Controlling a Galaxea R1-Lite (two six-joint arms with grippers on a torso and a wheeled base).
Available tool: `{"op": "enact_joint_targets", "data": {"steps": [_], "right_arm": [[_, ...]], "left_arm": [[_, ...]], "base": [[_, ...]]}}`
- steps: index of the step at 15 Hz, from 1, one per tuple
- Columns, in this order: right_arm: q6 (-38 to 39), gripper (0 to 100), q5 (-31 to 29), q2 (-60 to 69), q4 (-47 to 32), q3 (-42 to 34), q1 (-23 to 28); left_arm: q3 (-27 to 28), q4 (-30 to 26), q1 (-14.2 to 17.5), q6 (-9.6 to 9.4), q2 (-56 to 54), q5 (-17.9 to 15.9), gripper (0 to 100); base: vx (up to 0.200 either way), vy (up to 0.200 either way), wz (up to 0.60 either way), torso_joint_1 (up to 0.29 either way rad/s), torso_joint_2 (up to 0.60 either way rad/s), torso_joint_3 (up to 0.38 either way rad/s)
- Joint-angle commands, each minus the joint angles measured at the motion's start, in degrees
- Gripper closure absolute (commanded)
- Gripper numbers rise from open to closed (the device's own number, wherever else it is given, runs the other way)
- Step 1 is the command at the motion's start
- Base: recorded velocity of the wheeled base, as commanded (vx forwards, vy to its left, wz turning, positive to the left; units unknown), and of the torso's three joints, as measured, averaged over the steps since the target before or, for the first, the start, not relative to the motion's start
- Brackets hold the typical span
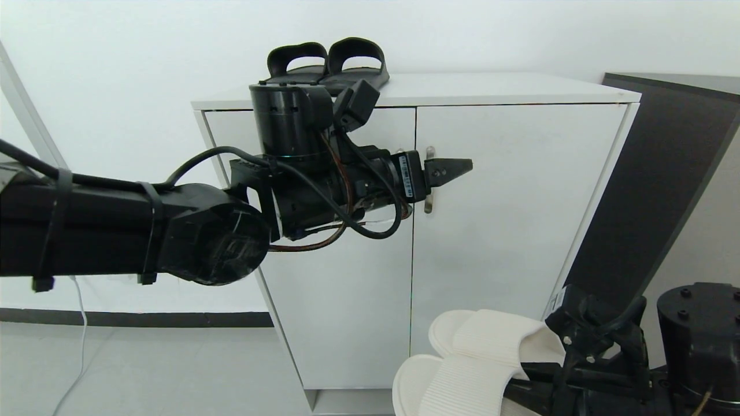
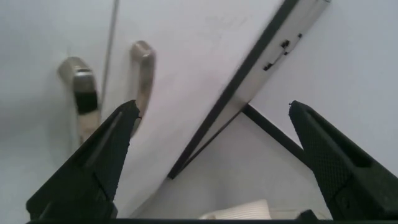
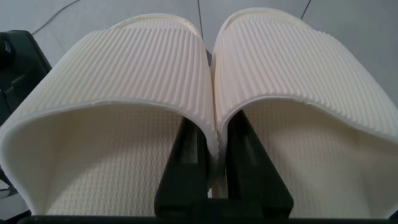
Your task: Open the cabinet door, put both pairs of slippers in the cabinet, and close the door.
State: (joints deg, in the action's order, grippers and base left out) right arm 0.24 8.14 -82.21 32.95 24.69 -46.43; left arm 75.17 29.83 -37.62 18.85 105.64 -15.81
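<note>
The left gripper (image 1: 459, 166) is hovering with its jaws spread wide just beside the metal handle (image 1: 428, 203) of the white cabinet (image 1: 509, 242), whose two doors are both sitting shut, hiding whatever is inside. Low and near on the right, the right gripper (image 3: 214, 180) is clamping the white slippers (image 1: 480, 358) by their touching inner strap walls. They are probably light, soft foam that flexes, so that paired strap hold is looking sound. The black slippers (image 1: 326, 60) are resting on the cabinet's top.

Black slippers (image 1: 327, 58) atop cabinet (image 1: 509, 231); white slippers (image 1: 480, 358) lower
</note>
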Motion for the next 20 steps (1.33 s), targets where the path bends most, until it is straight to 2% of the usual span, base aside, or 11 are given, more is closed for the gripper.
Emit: {"op": "enact_joint_targets", "data": {"steps": [1,4,9,10,16,18,20], "right_arm": [[0.02,100,-0.06,-0.32,0.01,0.01,-0.06],[0.02,100,-0.06,-0.32,0.1,0.01,-0.06],[0.02,100,-0.06,-0.84,0.1,-0.08,-0.06],[0.02,100,0.03,-0.76,0.1,-0.08,-0.06],[0.11,100,0.03,-0.76,0.1,-0.16,-0.06],[0.11,100,0.12,-0.67,0.1,-0.52,-0.06],[0.02,100,3.28,-0.05,0.27,-1.66,-0.06]], "left_arm": [[1.03,-0.12,0.27,-0.65,1.58,0.87,0],[1.21,-0.04,1.06,-1.27,2.55,1.4,0],[4.73,-0.04,0.79,-1.09,6.77,0.78,0],[4.81,0.05,0.79,-1.0,6.94,0.78,100],[3.67,0.05,0.79,-0.74,6.07,0.69,100],[1.3,0.23,0.27,-0.74,4.13,0.78,100],[-2.22,0.49,-0.96,-0.74,1.41,0.78,100]], "base": [[0.0,0.0,0.0,0.0,0.0,0.0],[0.0,0.0,0.0,0.0,0.0,0.0],[0.0,0.0,0.0,0.0,0.0,0.0],[0.0,0.0,0.0,0.0,0.0,0.0],[0.0,0.0,0.0,0.0,0.0,0.0],[0.0,0.0,0.0,0.0,0.0,0.0],[0.0,0.0,0.0,0.0,0.0,0.0]]}}
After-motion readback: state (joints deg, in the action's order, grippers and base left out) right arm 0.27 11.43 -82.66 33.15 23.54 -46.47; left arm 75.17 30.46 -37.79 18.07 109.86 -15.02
